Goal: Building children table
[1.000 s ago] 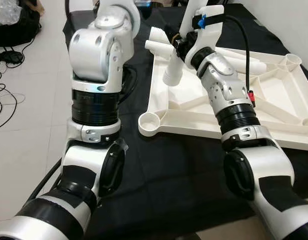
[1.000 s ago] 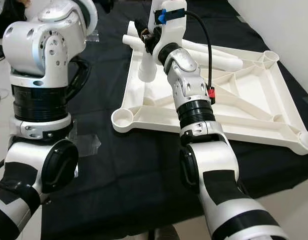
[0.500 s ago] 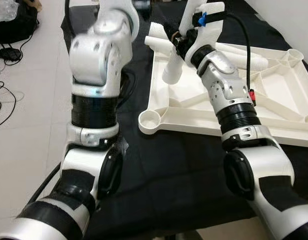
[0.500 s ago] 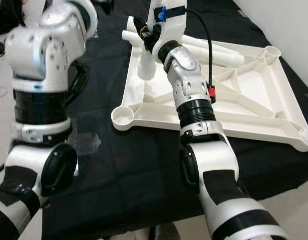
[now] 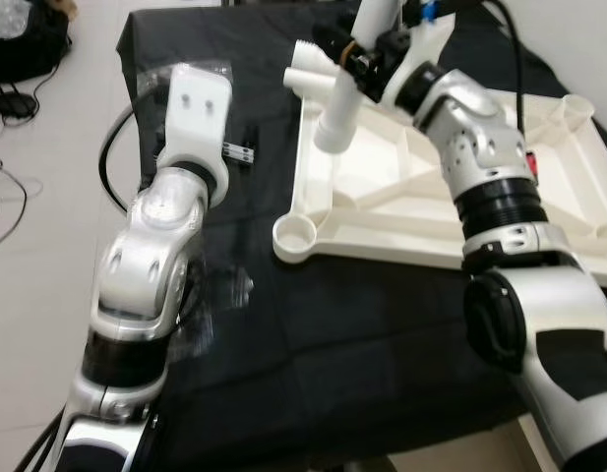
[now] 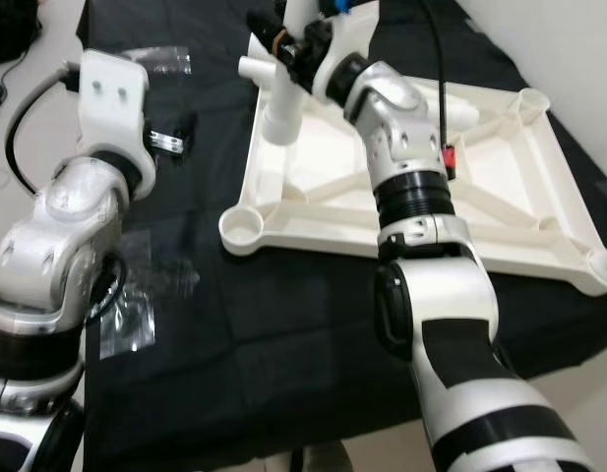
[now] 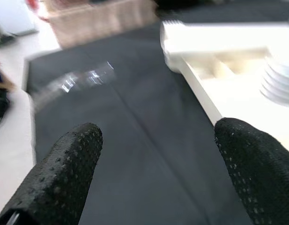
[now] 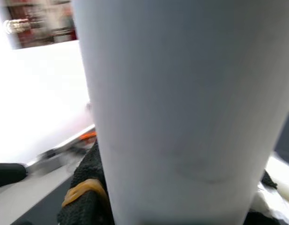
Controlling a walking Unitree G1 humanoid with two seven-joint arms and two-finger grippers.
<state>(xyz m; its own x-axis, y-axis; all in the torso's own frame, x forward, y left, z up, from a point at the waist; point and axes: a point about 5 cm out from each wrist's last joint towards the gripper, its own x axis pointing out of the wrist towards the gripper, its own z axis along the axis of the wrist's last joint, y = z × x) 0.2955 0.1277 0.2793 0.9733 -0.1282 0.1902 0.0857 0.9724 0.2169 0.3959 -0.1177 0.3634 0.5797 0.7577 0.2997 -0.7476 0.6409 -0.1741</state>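
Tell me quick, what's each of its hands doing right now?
Left gripper: open, holding nothing, above the black cloth.
Right gripper: shut on the white table leg, over the upturned tabletop.

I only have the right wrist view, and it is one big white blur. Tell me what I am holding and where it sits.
Observer: The right gripper is shut on a white table leg. The leg is tilted, with its lower end over the upturned tabletop near the far left corner.
Operator: Give me a free socket.
Observer: The near left corner socket is empty.
Operator: Report the left arm.
Observer: The left gripper is open above the black cloth, to the left of the tabletop.
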